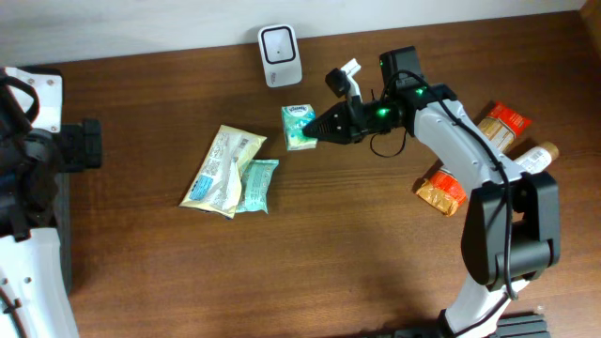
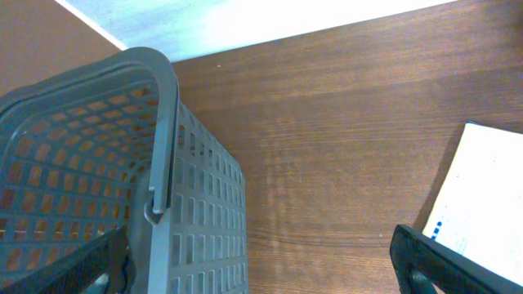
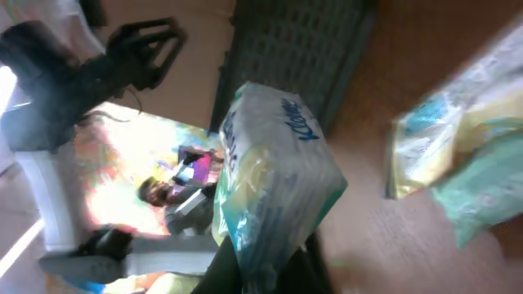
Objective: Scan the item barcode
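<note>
A small green and white Kleenex tissue pack (image 1: 297, 124) is pinched at its right end by my right gripper (image 1: 317, 130), which is shut on it just in front of the white barcode scanner (image 1: 280, 54) at the table's back edge. In the right wrist view the pack (image 3: 274, 163) stands up from between the dark fingers (image 3: 245, 265), tilted, with its logo facing the camera. My left gripper (image 2: 270, 282) is open at the far left, beside a grey basket (image 2: 188, 212), and holds nothing.
A yellow and white pack (image 1: 221, 169) and a teal pack (image 1: 255, 186) lie left of centre. Two orange snack packs (image 1: 441, 192) (image 1: 504, 122) and a white bottle (image 1: 535, 157) lie by the right arm. The yellow and white pack (image 2: 482, 196) lies right of the left gripper.
</note>
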`<state>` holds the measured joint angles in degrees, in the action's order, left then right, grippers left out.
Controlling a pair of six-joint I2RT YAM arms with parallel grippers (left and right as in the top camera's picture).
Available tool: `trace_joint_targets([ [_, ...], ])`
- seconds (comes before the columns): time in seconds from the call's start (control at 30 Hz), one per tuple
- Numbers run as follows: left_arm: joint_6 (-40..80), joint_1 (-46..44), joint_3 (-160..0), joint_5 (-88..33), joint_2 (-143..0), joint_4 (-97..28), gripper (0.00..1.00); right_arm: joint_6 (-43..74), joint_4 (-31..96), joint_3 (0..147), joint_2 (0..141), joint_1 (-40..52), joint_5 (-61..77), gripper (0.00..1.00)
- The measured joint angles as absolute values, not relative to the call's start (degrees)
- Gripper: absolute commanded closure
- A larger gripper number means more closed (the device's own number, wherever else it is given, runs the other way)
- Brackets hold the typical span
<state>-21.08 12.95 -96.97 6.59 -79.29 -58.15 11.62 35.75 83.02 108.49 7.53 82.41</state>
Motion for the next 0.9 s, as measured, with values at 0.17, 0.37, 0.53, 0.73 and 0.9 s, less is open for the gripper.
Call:
trace_joint_targets([
  [0.17,-21.1,13.0,-97.0,6.6,-79.3,-58.2,0.01,5.7,49.4,83.1,108.9,8.6,44.7,0.96],
  [0.37,-21.1,13.0,-97.0,6.6,-79.3,-58.2,0.01,-6.8,58.1,83.1,112.7,7.4,26.9,0.73],
  [0.53,-21.1,13.0,-97.0,6.6,-79.3,-58.2,0.01,-9.9,58.8,83.1,115.4,1.2,23.9,0.52],
  [0.73,-21.1,13.0,-97.0,6.6,-79.3,-58.2,0.01,-7.4,62.8,83.1,115.5,-4.0,21.1,0.49],
  [0.9,-21.1,13.0,-97.0,6.6,-79.3,-58.2,0.01,1.2,63.7,82.2,115.4,-4.0,20.9,0.55],
])
